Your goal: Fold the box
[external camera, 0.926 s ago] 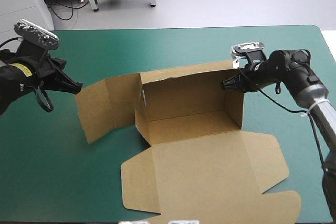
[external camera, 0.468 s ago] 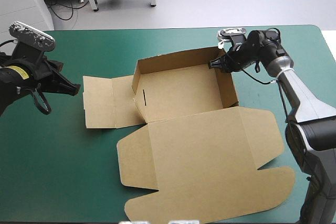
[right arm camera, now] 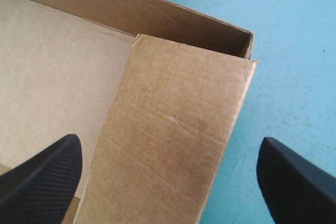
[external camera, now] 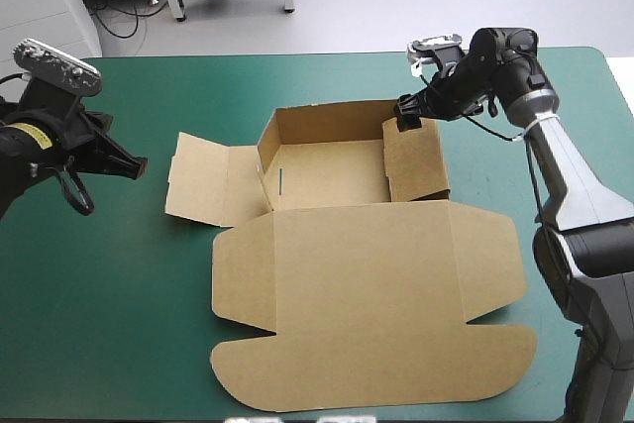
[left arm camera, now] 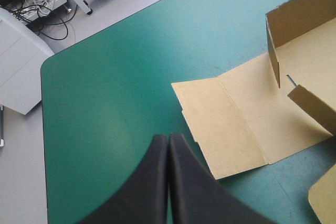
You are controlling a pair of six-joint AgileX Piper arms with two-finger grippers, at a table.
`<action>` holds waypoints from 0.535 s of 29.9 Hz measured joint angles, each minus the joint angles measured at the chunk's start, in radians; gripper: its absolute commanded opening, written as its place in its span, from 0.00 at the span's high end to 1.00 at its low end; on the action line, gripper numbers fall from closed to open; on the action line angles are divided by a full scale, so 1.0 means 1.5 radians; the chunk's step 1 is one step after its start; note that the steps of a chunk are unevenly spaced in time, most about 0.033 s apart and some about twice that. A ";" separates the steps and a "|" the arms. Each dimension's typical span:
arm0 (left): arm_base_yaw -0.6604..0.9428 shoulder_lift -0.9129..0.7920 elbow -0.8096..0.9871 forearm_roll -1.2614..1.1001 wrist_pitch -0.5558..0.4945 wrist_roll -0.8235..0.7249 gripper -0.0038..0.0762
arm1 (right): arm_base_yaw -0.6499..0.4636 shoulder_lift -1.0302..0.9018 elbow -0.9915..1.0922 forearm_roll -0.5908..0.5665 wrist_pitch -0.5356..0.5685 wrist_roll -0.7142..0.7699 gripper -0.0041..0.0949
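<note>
With the box (external camera: 332,173) at mid-table, its lid (external camera: 367,294) flat, my right gripper (external camera: 404,116) stood open over the right wall (external camera: 416,160), judged mid-tuck; my left gripper (left arm camera: 168,139), closed and empty near the flat left flap (external camera: 203,183), would next need to raise that flap.

No legible text shows anywhere; the box (external camera: 367,284) bears no print.

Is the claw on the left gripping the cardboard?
No, the left gripper is shut on nothing, over bare teal-green cover, with the box lying ahead of it.
</note>
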 measured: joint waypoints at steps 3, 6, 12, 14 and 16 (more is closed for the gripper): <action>0.000 0.000 0.000 0.005 0.000 0.000 0.99 | 0.000 -0.017 -0.002 -0.008 0.006 0.009 0.11; 0.000 0.000 0.000 0.005 0.000 0.000 0.99 | 0.000 -0.041 -0.003 -0.026 0.008 0.020 0.11; 0.000 0.000 0.000 0.006 0.004 0.000 0.99 | 0.000 -0.097 -0.003 -0.052 0.008 0.044 0.11; 0.000 0.000 0.000 0.007 0.007 0.000 0.99 | 0.000 -0.111 -0.003 -0.055 0.008 0.058 0.11; 0.000 0.000 0.000 0.013 0.010 0.000 0.99 | 0.000 -0.116 -0.001 -0.056 0.009 0.071 0.11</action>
